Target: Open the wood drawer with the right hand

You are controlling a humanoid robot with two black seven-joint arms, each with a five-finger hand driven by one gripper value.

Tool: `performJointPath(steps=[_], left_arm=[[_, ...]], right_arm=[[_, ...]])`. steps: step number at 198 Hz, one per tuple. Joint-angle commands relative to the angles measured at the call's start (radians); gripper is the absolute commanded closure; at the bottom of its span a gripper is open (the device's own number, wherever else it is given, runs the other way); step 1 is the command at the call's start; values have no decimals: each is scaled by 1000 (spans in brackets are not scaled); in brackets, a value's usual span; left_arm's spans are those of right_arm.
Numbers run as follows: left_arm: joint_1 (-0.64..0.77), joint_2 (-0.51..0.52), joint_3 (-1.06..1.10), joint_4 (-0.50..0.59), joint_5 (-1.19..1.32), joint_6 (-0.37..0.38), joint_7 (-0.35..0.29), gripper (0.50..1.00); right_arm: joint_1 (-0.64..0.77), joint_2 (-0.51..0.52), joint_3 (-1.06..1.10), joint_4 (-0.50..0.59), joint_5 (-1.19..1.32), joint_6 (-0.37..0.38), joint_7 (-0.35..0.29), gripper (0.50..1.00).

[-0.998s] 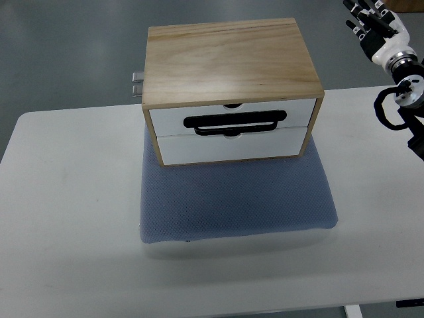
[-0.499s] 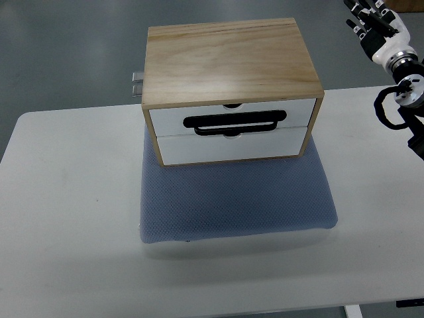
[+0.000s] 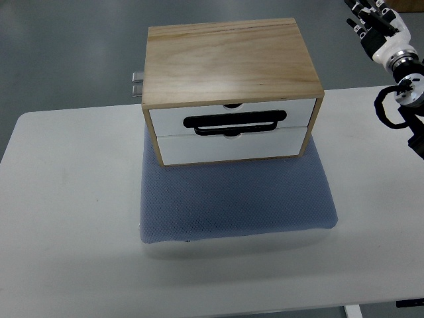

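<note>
Grey floor fills the far part of the view, and a white table point(image 3: 73, 199) spans the near part from left to right. On the table lies a blue-grey mat point(image 3: 235, 202) with a fine dotted weave, its near edge curling down slightly at the left corner.

On the far half of the mat stands the box point(image 3: 228, 59), a pale wooden case with a plain grained top. Its near face holds two white drawers, one above the other. The upper drawer point(image 3: 232, 112) carries a long black handle point(image 3: 235, 122) that runs across most of its width and hangs down to the seam between the two fronts. The lower drawer point(image 3: 232, 147) shows only a small notch at its top edge. Both fronts sit flush with the wooden frame, so both are closed. A small grey metal fitting point(image 3: 137, 84) juts from the box's left side.

The right hand point(image 3: 376, 23) is at the far right corner of the view, well apart from the box and beyond the table's far edge. Its white and black fingers point(image 3: 363, 18) point away toward the far left, loosely spread, with nothing between them. Behind the wrist, a black cable point(image 3: 384, 109) loops beside the arm's joint above the right end of the table.
</note>
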Motion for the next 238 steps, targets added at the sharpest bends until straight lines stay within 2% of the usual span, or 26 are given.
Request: performJointPath(steps=[1, 85, 137, 199, 238], left_arm=[[0, 0, 0, 0, 0, 0, 0, 500], [0, 0, 0, 0, 0, 0, 0, 500], [0, 0, 0, 0, 0, 0, 0, 500], [0, 0, 0, 0, 0, 0, 0, 500], [0, 0, 0, 0, 0, 0, 0, 500]], right_arm=[[2, -2, 0, 0, 0, 0, 0, 556], [2, -5, -14, 3, 0, -2, -2, 556], [19, -63, -65, 21, 9, -2, -2, 556], [202, -164, -373, 26, 3, -5, -12, 556], [358, -265, -680, 153, -9, 6, -17, 556]])
